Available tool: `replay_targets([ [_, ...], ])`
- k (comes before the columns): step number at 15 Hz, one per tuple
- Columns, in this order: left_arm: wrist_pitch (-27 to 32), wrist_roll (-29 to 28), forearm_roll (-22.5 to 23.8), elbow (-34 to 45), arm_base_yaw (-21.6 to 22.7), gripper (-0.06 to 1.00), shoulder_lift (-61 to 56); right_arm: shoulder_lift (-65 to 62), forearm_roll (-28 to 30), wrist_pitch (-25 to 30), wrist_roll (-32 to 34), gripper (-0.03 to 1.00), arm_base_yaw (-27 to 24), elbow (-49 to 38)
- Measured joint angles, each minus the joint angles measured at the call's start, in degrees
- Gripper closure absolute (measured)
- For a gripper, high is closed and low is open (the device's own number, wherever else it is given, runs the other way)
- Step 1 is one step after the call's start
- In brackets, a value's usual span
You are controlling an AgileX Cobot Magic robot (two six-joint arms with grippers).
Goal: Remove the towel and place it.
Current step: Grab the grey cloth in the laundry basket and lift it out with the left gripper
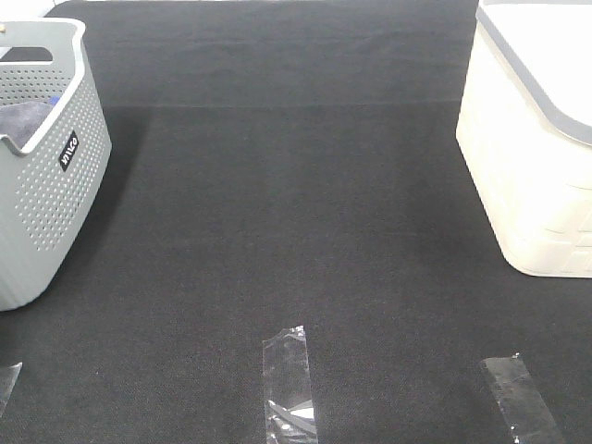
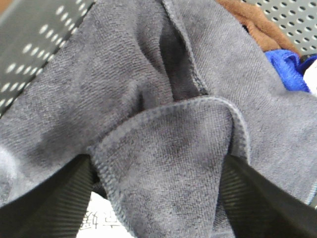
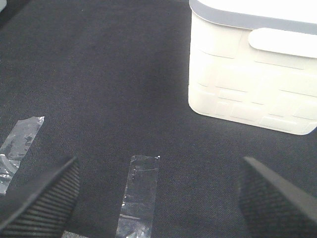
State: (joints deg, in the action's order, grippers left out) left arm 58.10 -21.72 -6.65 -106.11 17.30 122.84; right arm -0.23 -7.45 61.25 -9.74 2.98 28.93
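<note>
Towel (image 2: 148, 89) sits crumpled in the grey basket (image 1: 55, 185), with a brown cloth (image 2: 252, 25) and a blue cloth (image 2: 285, 67) beside it. It's soft, limp terry, light but long, so expect it to drape and drag on the rim as you lift. Left jaws stand wide astride a hemmed fold, not visibly pinching it; bite deep on that doubled fold, not the single hem. Right jaws are wide open and empty over the tabletop (image 1: 296, 231).
</note>
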Motion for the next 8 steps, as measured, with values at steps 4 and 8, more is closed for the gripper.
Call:
replay_targets([
  [4,-0.5,0.8,-0.1,0.0,0.0,0.34,1.3,0.0,0.0,0.0,0.0,0.17,0.0,0.0],
  [8,-0.7,1.0,-1.3,0.0,0.0,0.56,2.1,0.0,0.0,0.0,0.0,0.17,0.0,0.0],
])
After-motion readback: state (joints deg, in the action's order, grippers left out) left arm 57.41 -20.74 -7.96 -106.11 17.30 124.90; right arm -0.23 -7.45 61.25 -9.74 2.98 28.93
